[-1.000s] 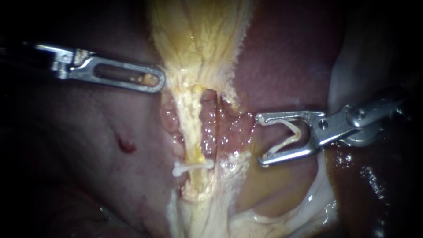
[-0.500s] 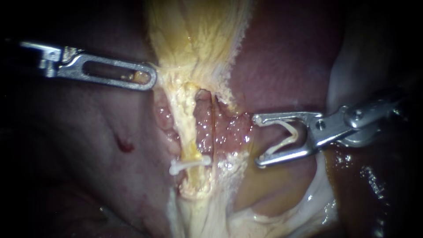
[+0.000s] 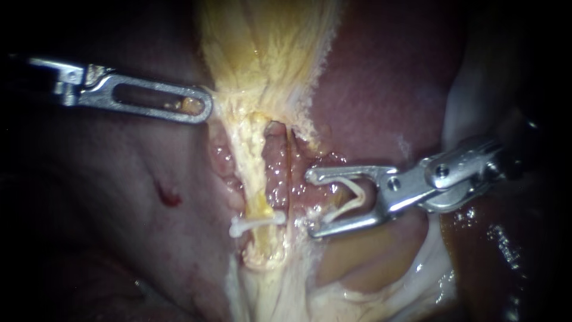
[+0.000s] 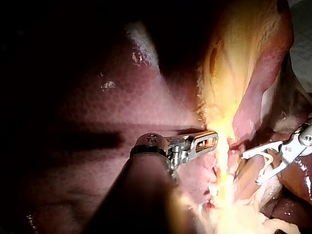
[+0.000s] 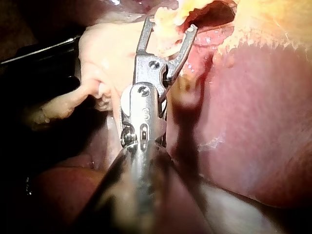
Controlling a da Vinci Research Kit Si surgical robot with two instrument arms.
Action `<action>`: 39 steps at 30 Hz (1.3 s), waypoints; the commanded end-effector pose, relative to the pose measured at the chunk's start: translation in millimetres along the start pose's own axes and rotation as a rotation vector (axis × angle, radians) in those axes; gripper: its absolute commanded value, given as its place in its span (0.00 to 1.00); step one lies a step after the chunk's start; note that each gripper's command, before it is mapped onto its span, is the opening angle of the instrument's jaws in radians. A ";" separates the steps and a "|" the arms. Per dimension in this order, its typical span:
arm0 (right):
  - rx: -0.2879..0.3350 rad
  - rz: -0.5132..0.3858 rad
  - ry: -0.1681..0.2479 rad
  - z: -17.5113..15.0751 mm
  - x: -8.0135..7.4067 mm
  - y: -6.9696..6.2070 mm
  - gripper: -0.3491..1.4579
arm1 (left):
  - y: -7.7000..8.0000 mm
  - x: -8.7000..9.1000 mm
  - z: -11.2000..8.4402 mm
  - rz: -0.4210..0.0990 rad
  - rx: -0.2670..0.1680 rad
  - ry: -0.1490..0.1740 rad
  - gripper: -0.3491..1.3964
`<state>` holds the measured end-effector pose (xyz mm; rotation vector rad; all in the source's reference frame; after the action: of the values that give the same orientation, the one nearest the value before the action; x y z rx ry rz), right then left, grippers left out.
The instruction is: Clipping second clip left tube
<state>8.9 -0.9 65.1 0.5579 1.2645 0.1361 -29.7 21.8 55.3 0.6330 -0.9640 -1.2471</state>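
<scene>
The left tube [image 3: 253,170] is a pale yellow strand running down from the gallbladder [image 3: 268,48]. A white clip [image 3: 256,223] sits across its lower part. My left instrument [image 3: 199,107] is shut on the gallbladder's edge and holds it to the left; it also shows in the left wrist view [image 4: 207,140]. My right instrument [image 3: 311,204] stands just right of the tubes, not touching the left tube. Its jaws stand wide apart, holding a second white clip [image 3: 351,197] between them. The right wrist view shows those jaws [image 5: 170,24] pointing at yellow tissue.
A thinner right tube [image 3: 290,173] runs beside the left one, between it and my right instrument. Dark red liver [image 3: 381,89] lies on both sides, with a small bleeding spot [image 3: 170,197] at the left. Pale wet tissue [image 3: 429,268] lies at lower right.
My right instrument has moved left with its clip, up to the tubes. My left instrument drew the gallbladder's edge slightly left early on, then held still.
</scene>
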 end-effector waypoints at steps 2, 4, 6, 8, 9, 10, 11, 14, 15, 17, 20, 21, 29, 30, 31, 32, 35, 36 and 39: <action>0.001 0.016 0.013 0.8 -0.2 0.1 0.47 | 0.0 0.0 0.0 0.000 0.000 0.000 0.00; 0.005 0.025 0.016 1.4 -0.5 0.3 0.47 | 0.0 0.0 0.0 0.000 0.000 0.000 0.00; 0.010 0.045 0.017 2.0 -0.9 0.5 0.47 | 0.0 0.0 0.0 0.000 0.000 0.000 0.00; 0.016 0.054 0.021 2.4 -1.4 0.9 0.47 | 0.0 0.0 0.1 0.000 0.000 0.000 0.00; 0.017 0.064 0.024 2.6 -1.6 1.1 0.47 | 0.0 0.0 0.1 0.000 -0.001 0.000 0.00; 0.019 0.069 0.027 2.7 -1.9 1.2 0.47 | 0.0 0.0 0.1 0.000 -0.001 0.000 0.00; 0.024 0.079 0.031 2.9 -2.2 1.5 0.47 | 0.0 0.1 0.1 0.000 -0.001 0.000 0.00; 0.030 0.104 0.041 3.2 -3.1 2.2 0.47 | 0.0 0.1 0.1 0.001 -0.001 0.000 0.00; 0.032 0.108 0.044 3.4 -3.3 2.4 0.47 | 0.0 0.1 0.1 0.001 -0.001 0.000 0.00; 0.036 0.116 0.047 3.6 -3.8 2.8 0.47 | 0.0 0.1 0.1 0.001 -0.001 0.000 0.00; 0.044 0.134 0.053 4.0 -4.4 3.3 0.47 | 0.0 0.1 0.1 0.001 -0.001 0.000 0.00; 0.046 0.137 0.053 4.2 -4.6 3.4 0.47 | 0.0 0.1 0.1 0.001 -0.001 0.000 0.00; 0.065 0.160 0.074 4.5 -5.1 3.8 0.47 | 0.0 0.1 0.1 0.001 -0.001 0.000 0.00; 0.069 0.166 0.077 4.6 -5.1 3.8 0.47 | 0.0 0.1 0.1 0.001 -0.001 0.000 0.00; 0.070 0.165 0.080 4.6 -5.1 3.8 0.47 | 0.0 0.1 0.1 0.001 -0.001 0.000 0.00; 0.072 0.170 0.083 4.7 -5.1 3.9 0.47 | 0.0 0.1 0.1 0.001 -0.001 0.000 0.00; 0.079 0.179 0.093 4.8 -5.0 3.9 0.47 | 0.0 0.1 0.1 0.001 -0.001 -0.001 0.00; 0.084 0.184 0.096 4.9 -4.9 3.9 0.47 | 0.0 0.1 0.1 0.001 -0.001 -0.001 0.00; 0.094 0.186 0.108 5.2 -4.7 3.9 0.47 | 0.0 0.1 0.1 0.001 -0.001 -0.001 0.00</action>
<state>13.2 -1.2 71.9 0.7641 1.3271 0.2685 -29.8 21.7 55.4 0.6316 -0.9640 -1.2468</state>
